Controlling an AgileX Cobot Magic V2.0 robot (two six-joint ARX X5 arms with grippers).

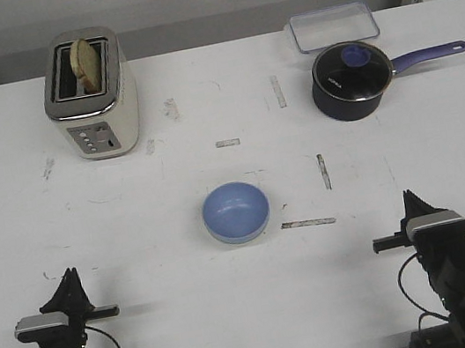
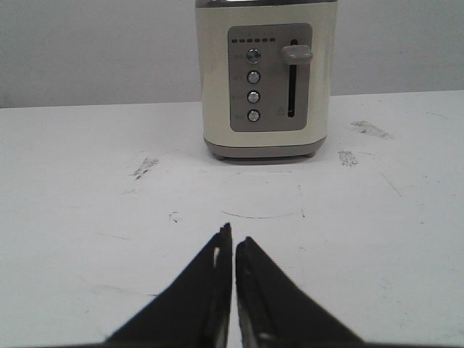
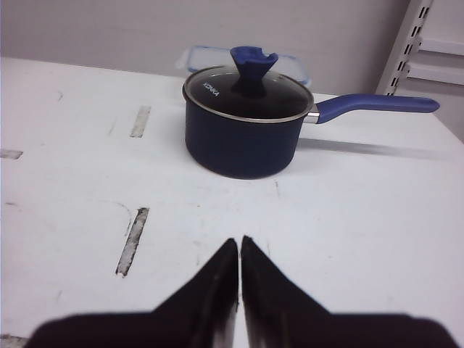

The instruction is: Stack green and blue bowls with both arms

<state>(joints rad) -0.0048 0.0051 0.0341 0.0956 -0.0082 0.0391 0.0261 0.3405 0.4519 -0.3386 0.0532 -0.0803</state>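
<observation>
A: Bowls on the worktop [image 1: 440, 130], count?

B: One shows. The blue bowl [image 1: 235, 213] sits upright at centre frame in the front view, slightly below the middle. A pale rim shows beneath its lower edge; whether that is a second bowl under it cannot be told.

A: Claws, count and state?

B: Two. The left claw [image 2: 233, 243] is at lower left of the front view, tips drawn together with only a thin slit between them, holding nothing. The right claw [image 3: 240, 245] is at lower right, tips likewise together, holding nothing. Both are well apart from the blue bowl.

A: Other items?

B: One cream toaster [image 1: 91, 94] at upper left, with one slice of bread [image 1: 86, 64] standing in a slot. One navy pot [image 1: 352, 80] at upper right, glass lid on, purple handle pointing to the right edge. One clear lidded container [image 1: 334, 26] just behind the pot. Several grey tape strips lie on the worktop.
</observation>
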